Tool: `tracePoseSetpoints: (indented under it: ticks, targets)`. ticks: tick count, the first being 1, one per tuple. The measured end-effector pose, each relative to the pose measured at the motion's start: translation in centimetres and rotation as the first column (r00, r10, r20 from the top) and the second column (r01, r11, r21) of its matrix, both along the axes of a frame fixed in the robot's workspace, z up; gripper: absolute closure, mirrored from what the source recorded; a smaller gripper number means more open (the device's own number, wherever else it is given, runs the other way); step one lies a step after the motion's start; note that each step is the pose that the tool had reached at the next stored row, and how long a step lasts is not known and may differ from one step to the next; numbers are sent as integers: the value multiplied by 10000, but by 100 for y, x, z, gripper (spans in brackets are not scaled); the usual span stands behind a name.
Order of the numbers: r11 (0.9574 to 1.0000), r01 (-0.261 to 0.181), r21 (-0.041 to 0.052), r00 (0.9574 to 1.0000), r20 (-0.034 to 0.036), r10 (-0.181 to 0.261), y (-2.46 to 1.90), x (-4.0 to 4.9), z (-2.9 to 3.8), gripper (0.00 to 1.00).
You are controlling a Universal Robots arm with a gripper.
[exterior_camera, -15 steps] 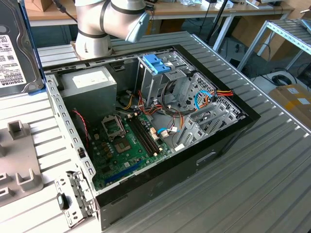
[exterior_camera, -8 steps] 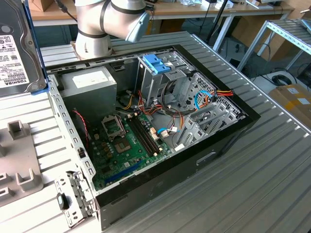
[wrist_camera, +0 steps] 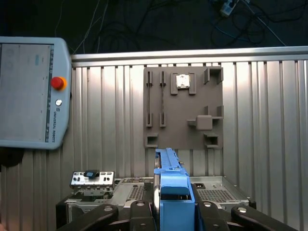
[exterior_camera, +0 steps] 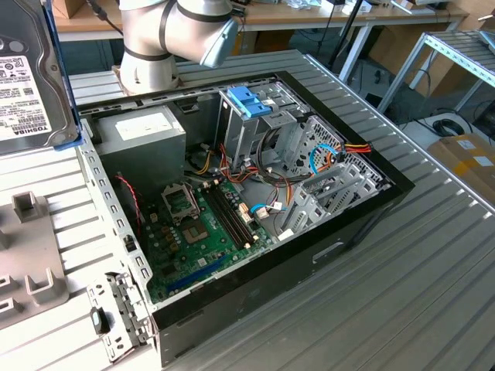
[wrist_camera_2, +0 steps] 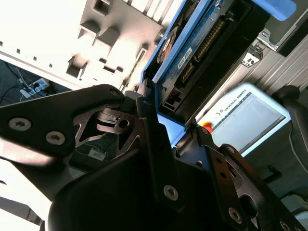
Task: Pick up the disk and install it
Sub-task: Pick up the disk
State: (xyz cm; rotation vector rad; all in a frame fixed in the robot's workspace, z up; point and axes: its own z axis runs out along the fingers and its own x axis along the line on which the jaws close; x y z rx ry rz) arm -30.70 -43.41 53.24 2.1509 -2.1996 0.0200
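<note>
Carry step: gripper (wrist_camera: 174, 214) holds the disk (exterior_camera: 27, 77) aloft over the worktop (exterior_camera: 433, 294) near the open case (exterior_camera: 363, 209), fingers (wrist_camera: 140, 212) pinching its blue frame (not yet installed). Seating likely requires squaring to the drive cage (exterior_camera: 247, 135).

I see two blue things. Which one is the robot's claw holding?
The disk: its light-blue frame edges a silver drive with a white label, and the gripper is clamped on it. The other, a bare blue bracket, sits inside the computer case.

The gripper (wrist_camera_2: 169, 115) clamps the disk (wrist_camera_2: 192, 48) by one end, its blue frame edge showing; a grey slotted plate (wrist_camera_2: 110, 43) and a white pendant (wrist_camera_2: 243, 115) lie beyond.
</note>
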Motion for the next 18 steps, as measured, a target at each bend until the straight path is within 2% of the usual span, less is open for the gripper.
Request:
tracePoseSetpoints:
  ticks: [18]
  targets:
    - [10000, -1, -5, 10000, 0, 1, 0, 82, -8, 63]
